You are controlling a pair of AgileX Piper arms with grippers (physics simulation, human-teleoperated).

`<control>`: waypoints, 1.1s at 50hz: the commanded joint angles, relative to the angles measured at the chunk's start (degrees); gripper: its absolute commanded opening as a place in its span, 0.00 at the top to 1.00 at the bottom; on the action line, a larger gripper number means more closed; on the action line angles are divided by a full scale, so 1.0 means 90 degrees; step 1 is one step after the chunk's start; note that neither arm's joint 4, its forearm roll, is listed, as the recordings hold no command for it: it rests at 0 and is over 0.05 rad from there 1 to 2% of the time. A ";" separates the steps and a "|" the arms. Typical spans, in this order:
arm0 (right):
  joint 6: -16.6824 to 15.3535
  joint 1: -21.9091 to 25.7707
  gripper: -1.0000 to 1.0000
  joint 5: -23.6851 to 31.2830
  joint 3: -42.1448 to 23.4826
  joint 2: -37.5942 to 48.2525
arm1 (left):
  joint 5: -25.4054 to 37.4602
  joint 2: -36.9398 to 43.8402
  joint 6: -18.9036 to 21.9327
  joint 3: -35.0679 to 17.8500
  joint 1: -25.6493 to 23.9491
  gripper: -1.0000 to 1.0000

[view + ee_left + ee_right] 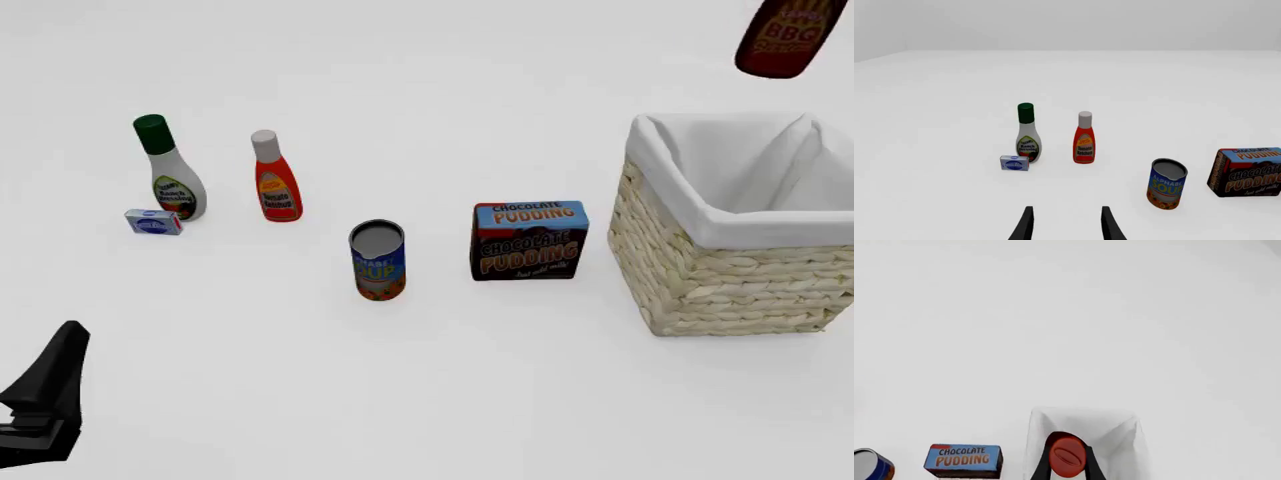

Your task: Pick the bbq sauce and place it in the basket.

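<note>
Right pincer (1068,471) grips bbq sauce (790,38) above basket (694,270).

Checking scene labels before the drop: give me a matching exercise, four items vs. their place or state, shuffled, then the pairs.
Things:
1. bbq sauce
2. basket
3. soup can
4. ranch bottle

Places or states:
A. standing on the table between the ketchup bottle and the pudding box
B. up in the air above the basket, held in the right gripper
C. green cap, beside a small blue box
D. white cloth lining, nothing visible inside

Pairs: 1-B, 2-D, 3-A, 4-C
</note>
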 commanded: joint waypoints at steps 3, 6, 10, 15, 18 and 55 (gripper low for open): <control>0.0111 -0.0417 1.00 -0.0265 0.0613 -0.0339 | 0.0000 0.0000 0.0000 0.0000 0.0000 0.00; 0.0129 -0.0470 1.00 -0.0396 0.0820 -0.0363 | 0.0000 0.0000 0.0000 0.0000 0.0000 0.00; 0.0140 -0.0536 1.00 -0.0529 0.1041 -0.0384 | 0.0000 0.0000 0.0000 0.0000 0.0000 0.00; 0.0151 -0.0629 1.00 -0.0733 0.1333 -0.0349 | 0.0000 0.0000 0.0000 0.0000 0.0000 0.00; 0.0146 -0.0632 1.00 -0.0775 0.1388 -0.0328 | 0.0000 0.0000 0.0000 0.0000 0.0000 0.00; 0.0251 -0.0594 1.00 -0.2003 0.2654 0.0401 | 0.0000 0.0000 0.0000 0.0000 0.0000 0.00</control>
